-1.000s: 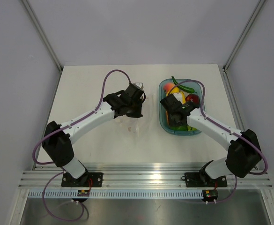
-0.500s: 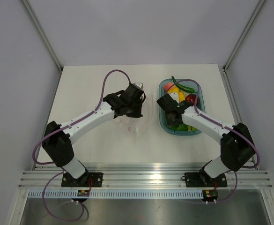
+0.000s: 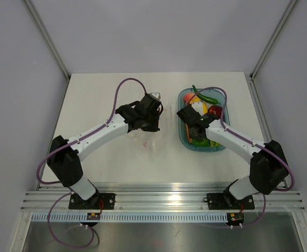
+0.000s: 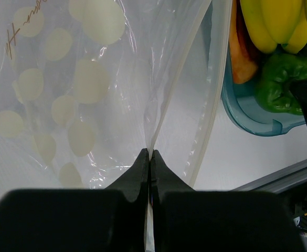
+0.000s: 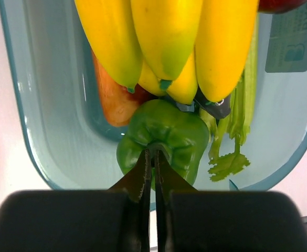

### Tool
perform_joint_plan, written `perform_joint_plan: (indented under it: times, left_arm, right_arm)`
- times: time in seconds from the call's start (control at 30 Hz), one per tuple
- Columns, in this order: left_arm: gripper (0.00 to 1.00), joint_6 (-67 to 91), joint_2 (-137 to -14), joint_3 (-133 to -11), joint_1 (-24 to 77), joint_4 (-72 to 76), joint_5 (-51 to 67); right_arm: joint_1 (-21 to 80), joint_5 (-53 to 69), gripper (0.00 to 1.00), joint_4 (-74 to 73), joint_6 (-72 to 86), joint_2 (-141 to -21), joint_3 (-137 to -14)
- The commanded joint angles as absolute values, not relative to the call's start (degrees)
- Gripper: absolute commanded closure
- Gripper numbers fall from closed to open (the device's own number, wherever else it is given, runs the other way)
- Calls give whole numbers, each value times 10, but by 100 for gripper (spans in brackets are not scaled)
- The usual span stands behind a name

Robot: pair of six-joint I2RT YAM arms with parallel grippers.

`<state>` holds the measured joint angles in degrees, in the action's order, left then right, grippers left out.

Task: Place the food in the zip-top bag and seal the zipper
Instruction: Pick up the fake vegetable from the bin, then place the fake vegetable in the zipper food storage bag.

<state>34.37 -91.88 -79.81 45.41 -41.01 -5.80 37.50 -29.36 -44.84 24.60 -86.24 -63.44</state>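
My left gripper [image 4: 150, 153] is shut on a fold of the clear zip-top bag [image 4: 90, 79], which is printed with white blobs. In the top view the gripper [image 3: 152, 126] holds the bag [image 3: 150, 139] at mid-table. The zipper [image 4: 212, 100] runs beside the pinched fold. My right gripper [image 5: 154, 152] is shut on the stem of a green pepper [image 5: 163, 134] in the teal tray [image 5: 48, 131]. The yellow banana bunch [image 5: 163, 37] and an orange piece [image 5: 111, 97] lie just beyond it. In the top view the right gripper [image 3: 196, 135] sits low over the tray [image 3: 183, 134].
Green celery [image 5: 232, 142] lies right of the pepper. A dark red apple [image 3: 215, 110] and a green chilli [image 3: 205, 97] lie at the tray's far end. The tray stands right of the bag. An aluminium rail [image 3: 163, 199] runs along the near edge.
The right wrist has shifted slightly over the tray and is still moving. The left arm and the bag have not moved.
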Motion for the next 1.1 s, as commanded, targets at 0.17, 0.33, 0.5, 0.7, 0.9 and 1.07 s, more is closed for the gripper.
perform_joint_plan:
  times: [0.17, 0.33, 0.5, 0.7, 0.9, 1.07]
  left_arm:
    - [100, 338, -908, -811, 452, -388, -49]
    - [100, 340, -915, -820, 453, -384, -30]
    - [100, 342, -921, -834, 452, -383, -14]
    - [100, 343, -921, -845, 450, -387, -4]
    - [100, 345, -916, -845, 446, -383, 17]
    - [100, 350, -912, -846, 441, -372, 47]
  right_arm:
    - [381, -295, 100, -485, 294, -737, -673]
    - [381, -273, 100, -489, 301, -702, -719]
    - [381, -202, 100, -448, 314, -697, -775]
    - [381, -108, 100, -350, 343, -722, -794]
    - [383, -48, 100, -293, 370, -751, -778]
    - [383, -30, 100, -264, 388, -778, -759]
